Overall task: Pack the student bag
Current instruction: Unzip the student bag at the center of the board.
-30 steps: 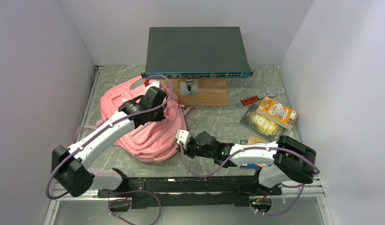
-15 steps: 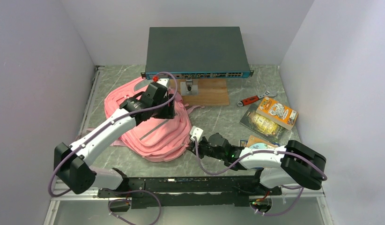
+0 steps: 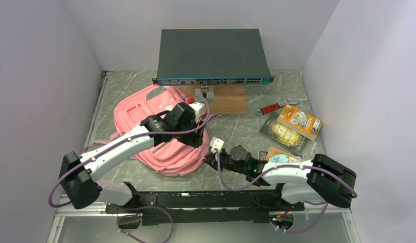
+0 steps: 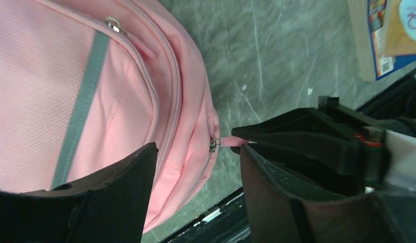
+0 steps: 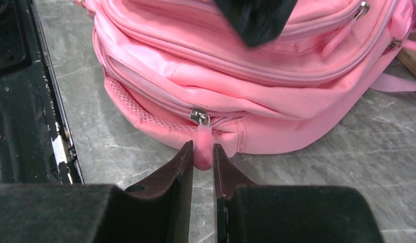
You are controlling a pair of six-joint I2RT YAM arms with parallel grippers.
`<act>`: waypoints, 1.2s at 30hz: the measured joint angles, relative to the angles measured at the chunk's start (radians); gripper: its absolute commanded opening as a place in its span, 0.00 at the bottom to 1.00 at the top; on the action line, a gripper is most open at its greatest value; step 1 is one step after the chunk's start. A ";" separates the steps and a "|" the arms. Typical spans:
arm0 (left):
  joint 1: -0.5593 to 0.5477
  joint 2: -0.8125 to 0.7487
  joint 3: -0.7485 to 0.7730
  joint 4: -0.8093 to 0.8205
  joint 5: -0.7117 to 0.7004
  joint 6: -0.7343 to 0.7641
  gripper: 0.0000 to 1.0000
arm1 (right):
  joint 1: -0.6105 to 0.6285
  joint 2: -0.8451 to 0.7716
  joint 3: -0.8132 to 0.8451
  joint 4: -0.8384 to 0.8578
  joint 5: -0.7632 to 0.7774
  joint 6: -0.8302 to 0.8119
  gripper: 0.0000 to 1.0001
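The student bag (image 3: 145, 126) is a pink backpack lying flat on the left of the table, also seen in the left wrist view (image 4: 120, 101) and the right wrist view (image 5: 256, 76). My right gripper (image 5: 203, 159) is shut on the pink zip pull (image 5: 203, 147) at the bag's near right corner; its place in the top view is (image 3: 210, 160). My left gripper (image 4: 198, 162) hovers open just above that corner (image 3: 197, 136), with nothing between its fingers. From the left wrist, the zip pull (image 4: 227, 142) shows pinched in the right gripper's fingertips (image 4: 277, 132).
A dark network switch (image 3: 213, 55) stands at the back, with a wooden board (image 3: 226, 100) in front of it. To the right lie a red-handled tool (image 3: 271, 108), an orange box (image 3: 299, 121), a packet (image 3: 283, 133) and booklets (image 3: 275, 153). Walls close both sides.
My left gripper has opened, let go of the bag and moved right and nearer, over its corner. The right gripper, holding the zip pull, has drawn the bag to the right.
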 measured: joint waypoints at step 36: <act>0.011 -0.491 -0.386 0.128 -0.044 -0.250 0.94 | -0.245 0.039 0.287 -0.448 -0.001 1.122 0.48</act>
